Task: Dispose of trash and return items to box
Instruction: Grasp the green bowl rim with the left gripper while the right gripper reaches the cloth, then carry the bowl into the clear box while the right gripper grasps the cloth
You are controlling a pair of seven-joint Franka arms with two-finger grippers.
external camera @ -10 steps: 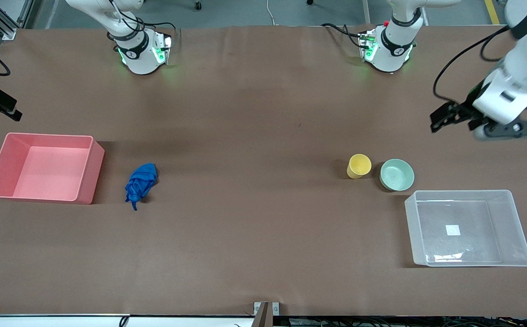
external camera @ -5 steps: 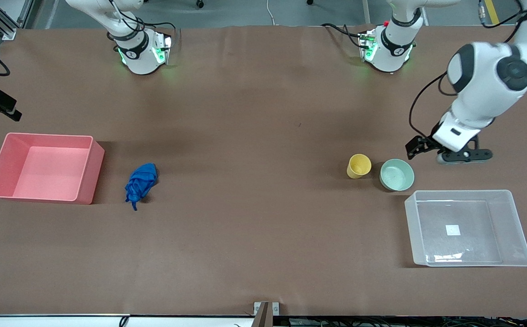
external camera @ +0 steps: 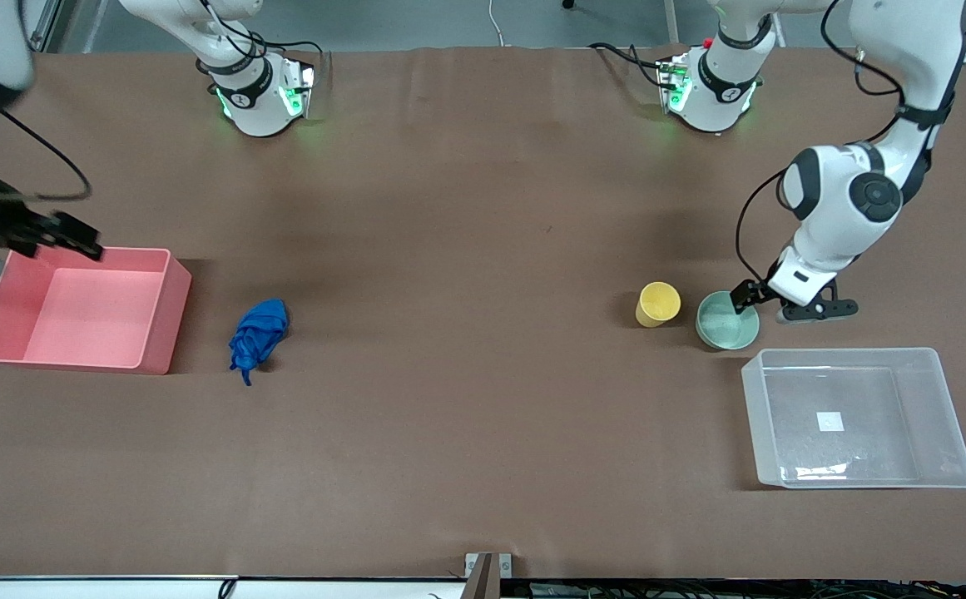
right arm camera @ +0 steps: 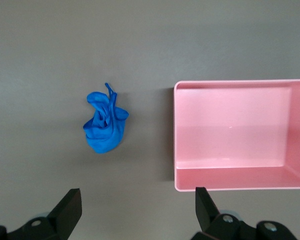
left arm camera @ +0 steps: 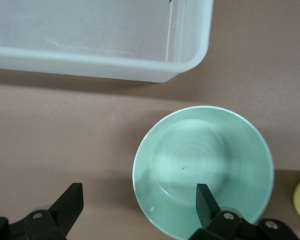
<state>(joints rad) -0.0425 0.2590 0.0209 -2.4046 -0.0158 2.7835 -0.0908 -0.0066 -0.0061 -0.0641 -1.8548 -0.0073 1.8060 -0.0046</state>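
Now our wide-open, empty left claw (left arm camera: 140, 210) is over the bowl (external camera: 727, 320) rim at about eight o'clock in its wrist view; probably stiff, light, slippery.

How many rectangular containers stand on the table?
2. The pink bin sits at the right arm's end; the clear box sits at the left arm's end, beside the green bowl.

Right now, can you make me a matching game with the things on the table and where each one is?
Things:
1. blue wad
2. green bowl
3. yellow cup
4. clear tub

Places:
A. under the left tool, whose fingers are open
B. beside the pink bin
C. nearest the front camera, nothing in it
D. beside the bowl, toward the right arm's end

Pairs: 1-B, 2-A, 3-D, 4-C
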